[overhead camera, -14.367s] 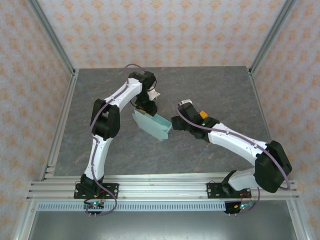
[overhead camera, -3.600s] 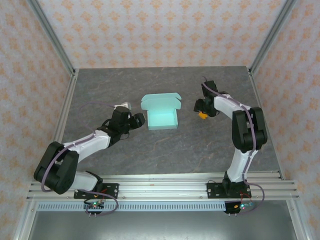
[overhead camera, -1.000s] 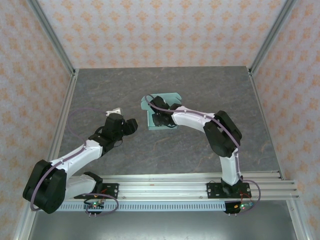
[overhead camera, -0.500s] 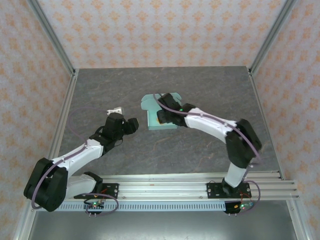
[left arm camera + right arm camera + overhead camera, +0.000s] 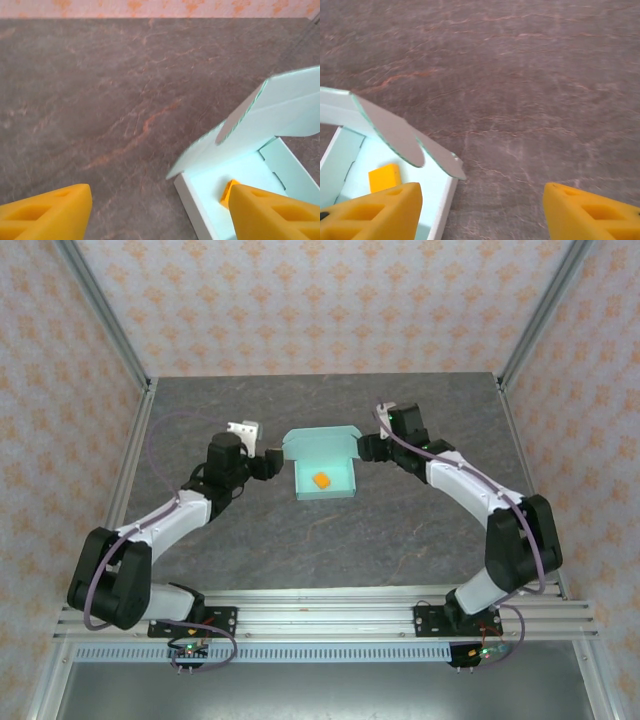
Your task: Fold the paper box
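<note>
The paper box is a small pale mint-blue tray standing open at mid-table, its lid raised along the far side. A tiny orange piece lies on its floor. My left gripper hovers just left of the box, open and holding nothing. My right gripper sits just right of it, also open and holding nothing. In the left wrist view the box and orange piece lie beside my right-hand finger. The right wrist view has the box and orange piece at lower left.
The grey stone-patterned table is bounded by metal frame posts and patterned walls at left, back and right. The aluminium rail holding both arm bases runs along the near edge.
My right arm has drawn back from over the box to its right side and its jaws have widened; the orange piece now lies in the box. My left gripper has moved up towards the box's left wall.
</note>
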Action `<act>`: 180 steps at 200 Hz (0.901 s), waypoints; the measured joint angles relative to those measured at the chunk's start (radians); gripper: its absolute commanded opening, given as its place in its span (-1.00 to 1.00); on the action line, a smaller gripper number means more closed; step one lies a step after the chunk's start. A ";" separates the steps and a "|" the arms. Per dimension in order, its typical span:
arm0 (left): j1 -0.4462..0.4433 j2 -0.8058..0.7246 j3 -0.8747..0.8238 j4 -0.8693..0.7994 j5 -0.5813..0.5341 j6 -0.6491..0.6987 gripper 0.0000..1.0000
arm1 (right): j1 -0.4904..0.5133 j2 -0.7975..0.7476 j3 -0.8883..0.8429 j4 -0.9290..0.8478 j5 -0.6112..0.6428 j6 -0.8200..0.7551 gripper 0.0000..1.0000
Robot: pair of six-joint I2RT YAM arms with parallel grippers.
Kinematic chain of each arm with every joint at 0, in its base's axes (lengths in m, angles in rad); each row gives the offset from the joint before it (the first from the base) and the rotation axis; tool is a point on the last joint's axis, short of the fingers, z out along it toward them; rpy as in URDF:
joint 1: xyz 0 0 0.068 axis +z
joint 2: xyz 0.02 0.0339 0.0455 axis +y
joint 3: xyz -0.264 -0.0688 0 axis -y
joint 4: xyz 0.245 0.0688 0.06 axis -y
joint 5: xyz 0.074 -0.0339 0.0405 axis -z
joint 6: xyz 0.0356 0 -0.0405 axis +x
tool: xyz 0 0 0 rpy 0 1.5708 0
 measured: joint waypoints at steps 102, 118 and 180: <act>0.000 0.211 0.201 -0.105 0.123 0.176 0.53 | 0.001 0.147 0.047 0.061 -0.135 -0.130 0.02; 0.000 0.238 0.225 -0.111 0.134 0.185 0.53 | 0.001 0.166 0.069 0.068 -0.142 -0.137 -0.03; 0.000 0.294 0.270 -0.132 0.169 0.207 0.27 | 0.001 0.196 0.094 0.075 -0.151 -0.161 -0.28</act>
